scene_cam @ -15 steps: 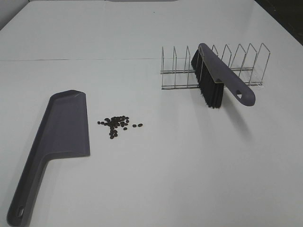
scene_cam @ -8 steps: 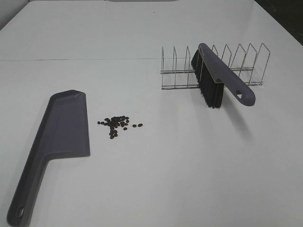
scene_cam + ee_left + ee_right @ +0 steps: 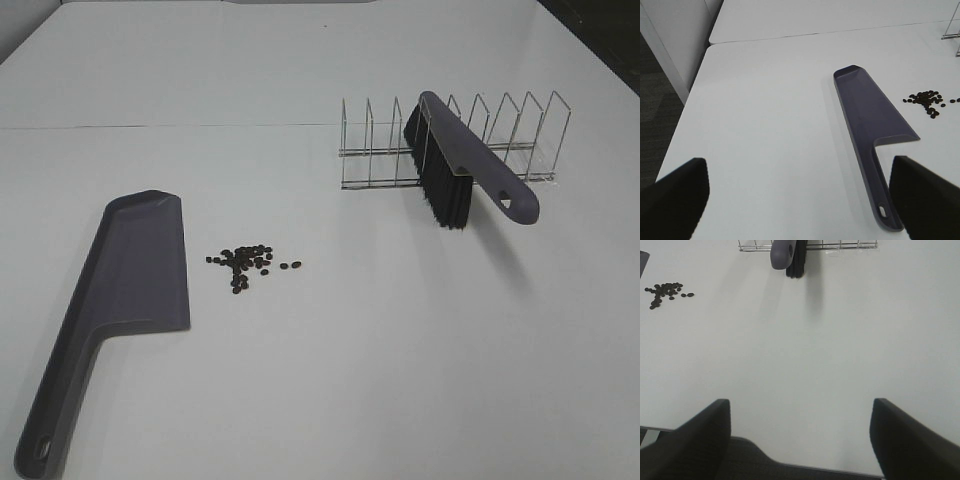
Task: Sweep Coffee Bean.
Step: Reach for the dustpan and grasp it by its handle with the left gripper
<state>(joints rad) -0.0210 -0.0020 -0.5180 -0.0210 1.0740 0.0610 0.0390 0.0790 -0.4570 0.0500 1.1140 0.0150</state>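
Note:
The coffee beans (image 3: 247, 262) lie in a loose dark cluster on the white table, just right of the purple dustpan (image 3: 122, 290); they also show in the left wrist view (image 3: 927, 99) and the right wrist view (image 3: 666, 292). The dustpan (image 3: 868, 118) lies flat, handle toward the front edge. A purple brush with black bristles (image 3: 460, 165) leans in a wire rack, and its handle end (image 3: 781, 253) shows in the right wrist view. My left gripper (image 3: 800, 197) hangs open over the table's front left, empty. My right gripper (image 3: 800, 440) stands open above the front edge, empty. Neither gripper shows in the exterior view.
A wire rack (image 3: 455, 140) with several slots stands at the back right and holds the brush. A seam (image 3: 160, 126) runs across the table behind the objects. The table's left edge (image 3: 687, 112) drops to dark floor.
Nothing in the exterior view has moved; beans, dustpan and brush lie as before.

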